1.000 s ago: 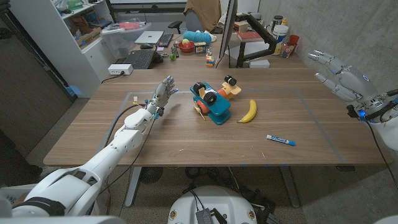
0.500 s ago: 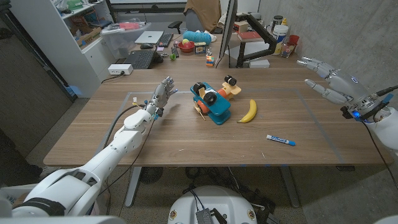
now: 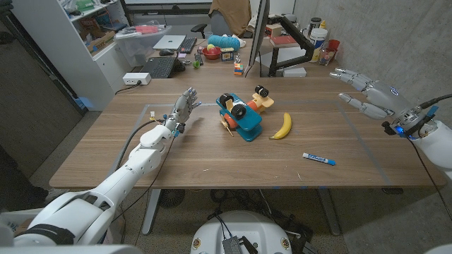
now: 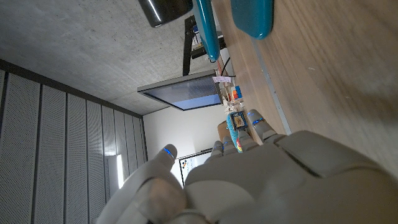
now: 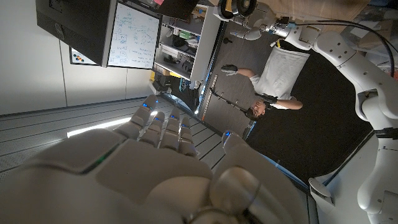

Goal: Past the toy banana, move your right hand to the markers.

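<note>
The right hand (image 3: 371,92) hangs above the far right part of the surface (image 3: 212,162), fingers spread apart and holding nothing; its forearm runs off the picture's right edge, so the arm behind it is cut off. In the right wrist view the back of this hand (image 5: 155,168) takes up the lower part, its fingers reaching toward a whiteboard (image 5: 130,37) and a person (image 5: 267,87) who stands with both arms raised; whether that hand is over the surface cannot be told from there.

The banana (image 3: 282,126) lies near the middle of the surface, just beside a blue toy (image 3: 239,116) whose make is hard to tell: dark wheels, an orange part, some small sticks. One marker (image 3: 318,159) lies alone on the near right, well apart from the right hand and nearer the robot than the banana. Its print is too small to read.

The left hand (image 3: 183,109) stands left of the blue toy, fingers apart and empty; whether its edge touches the wood is unclear. In the left wrist view the back of the hand (image 4: 249,180) covers much of the frame, and only the blue toy's (image 4: 252,12) rim shows, cut by the edge.

Behind the surface sit a keyboard (image 3: 159,67) and cluttered shelves, blurred by distance.
</note>
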`<state>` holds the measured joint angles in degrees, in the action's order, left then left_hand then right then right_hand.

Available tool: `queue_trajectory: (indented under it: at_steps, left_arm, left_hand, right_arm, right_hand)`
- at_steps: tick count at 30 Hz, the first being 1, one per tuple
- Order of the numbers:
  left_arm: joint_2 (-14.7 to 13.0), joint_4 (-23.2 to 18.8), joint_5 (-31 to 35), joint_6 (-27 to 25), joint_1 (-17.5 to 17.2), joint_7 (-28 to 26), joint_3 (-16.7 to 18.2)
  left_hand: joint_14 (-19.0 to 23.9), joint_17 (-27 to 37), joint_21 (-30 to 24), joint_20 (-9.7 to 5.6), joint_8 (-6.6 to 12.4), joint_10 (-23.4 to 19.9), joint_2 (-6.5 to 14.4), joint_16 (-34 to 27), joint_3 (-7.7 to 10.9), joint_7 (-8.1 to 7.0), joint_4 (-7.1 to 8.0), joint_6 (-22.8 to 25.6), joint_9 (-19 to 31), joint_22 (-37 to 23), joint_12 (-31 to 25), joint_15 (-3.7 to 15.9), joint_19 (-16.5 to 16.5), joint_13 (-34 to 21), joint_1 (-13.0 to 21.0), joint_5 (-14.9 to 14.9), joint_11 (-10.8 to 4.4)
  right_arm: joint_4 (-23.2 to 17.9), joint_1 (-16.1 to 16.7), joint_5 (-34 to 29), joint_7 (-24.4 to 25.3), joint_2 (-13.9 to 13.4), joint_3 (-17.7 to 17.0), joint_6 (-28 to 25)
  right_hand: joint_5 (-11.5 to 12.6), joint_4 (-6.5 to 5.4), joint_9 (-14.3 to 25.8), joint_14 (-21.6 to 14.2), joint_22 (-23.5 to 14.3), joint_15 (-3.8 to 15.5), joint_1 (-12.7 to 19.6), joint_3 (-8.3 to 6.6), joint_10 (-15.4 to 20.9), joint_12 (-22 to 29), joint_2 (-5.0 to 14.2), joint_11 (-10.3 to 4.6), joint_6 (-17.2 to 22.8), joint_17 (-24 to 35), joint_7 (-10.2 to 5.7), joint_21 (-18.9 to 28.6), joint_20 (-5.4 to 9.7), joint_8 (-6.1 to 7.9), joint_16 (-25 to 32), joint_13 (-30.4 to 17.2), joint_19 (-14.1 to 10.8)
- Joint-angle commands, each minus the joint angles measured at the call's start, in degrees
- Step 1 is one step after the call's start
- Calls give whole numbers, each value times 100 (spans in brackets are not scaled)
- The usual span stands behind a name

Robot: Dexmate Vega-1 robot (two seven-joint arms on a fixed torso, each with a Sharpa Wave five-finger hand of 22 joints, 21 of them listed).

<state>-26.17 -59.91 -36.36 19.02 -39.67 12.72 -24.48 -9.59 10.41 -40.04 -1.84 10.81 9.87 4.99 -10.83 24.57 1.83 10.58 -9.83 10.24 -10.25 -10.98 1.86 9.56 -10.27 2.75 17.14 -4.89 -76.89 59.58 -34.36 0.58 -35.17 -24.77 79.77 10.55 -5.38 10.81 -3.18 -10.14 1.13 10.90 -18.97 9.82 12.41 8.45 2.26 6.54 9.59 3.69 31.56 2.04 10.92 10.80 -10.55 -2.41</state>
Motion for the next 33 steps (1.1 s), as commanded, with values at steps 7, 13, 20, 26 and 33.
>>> queue_trajectory:
  at_steps: [7,13,20,26,33]
  left_arm:
    - [-16,-61,3,9,-38,-13,8]
    - [-31,-131,5,14,-82,-41,12]
    - [-53,-215,9,12,-139,-87,19]
    - [-71,-273,7,-15,-166,-103,16]
    - [-88,-316,4,-32,-192,-101,11]
  left_hand:
    - [-231,18,18,-388,22,342,518,-31,51,-24,5,-827,27,-15,-19,56,421,-16,-63,7,17]
    - [-229,18,26,-388,23,341,518,-32,54,-23,5,-825,27,-16,-19,60,420,-16,-65,6,14]
    - [-224,18,33,-381,22,338,517,-33,57,-20,5,-827,27,-16,-20,52,414,-16,-67,6,26]
    - [-228,18,41,-386,21,343,517,-31,59,-24,5,-828,27,-17,-18,57,415,-16,-69,5,17]
    - [-228,18,53,-384,20,335,513,-31,60,-26,6,-830,27,-17,-22,56,414,-16,-73,3,18]
  right_arm:
    - [-144,119,-310,-64,2,-68,21]
    - [-194,176,-454,133,-57,-28,21]
    - [-255,247,-559,277,-112,-6,21]
    - [-307,288,-758,409,-106,-14,21]
    - [-370,286,-977,485,-55,-35,8]
  right_hand:
    - [15,32,10,-28,-20,9,-10,-7,0,-15,12,-10,-3,15,-5,-19,397,14,-22,-8,6]
    - [15,36,12,-24,-21,3,-9,-1,4,-14,10,-5,3,16,-10,-28,391,17,-24,-9,2]
    - [22,37,14,-21,-22,19,6,-18,-2,-16,50,-23,8,16,-37,-40,409,20,-27,-10,2]
    - [29,26,17,-25,-23,23,12,-32,1,-16,92,-45,9,21,-51,-52,422,22,-23,-11,-3]
    - [16,36,19,-31,-24,0,-12,26,-6,-19,-20,-26,18,20,-31,-65,388,26,-25,-12,-22]
